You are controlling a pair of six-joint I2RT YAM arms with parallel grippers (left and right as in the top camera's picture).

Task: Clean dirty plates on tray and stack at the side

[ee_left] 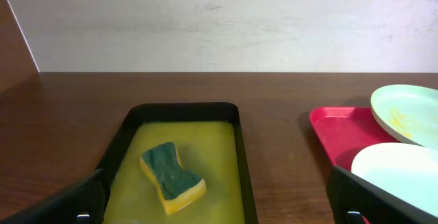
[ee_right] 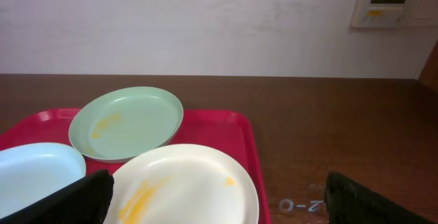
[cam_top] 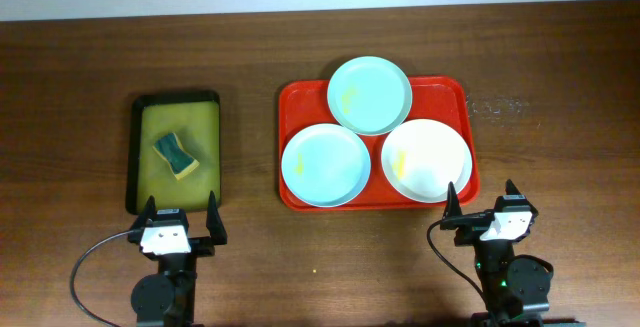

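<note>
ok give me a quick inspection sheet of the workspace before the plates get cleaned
surface: dark brown wooden table, faint pale markings to the right of the red tray
job's things: red tray holds all three plates; mint plate at the far side overlaps the pale blue plate and the white plate; yellow smears on the mint and white ones
clutter: black-rimmed tray with a yellow-green inside, green and yellow sponge lying in it
grippers: left gripper and right gripper both open, empty, at the near edge
cables: black cable loops beside the left arm
surroundings: pale wall, wall panel
</note>
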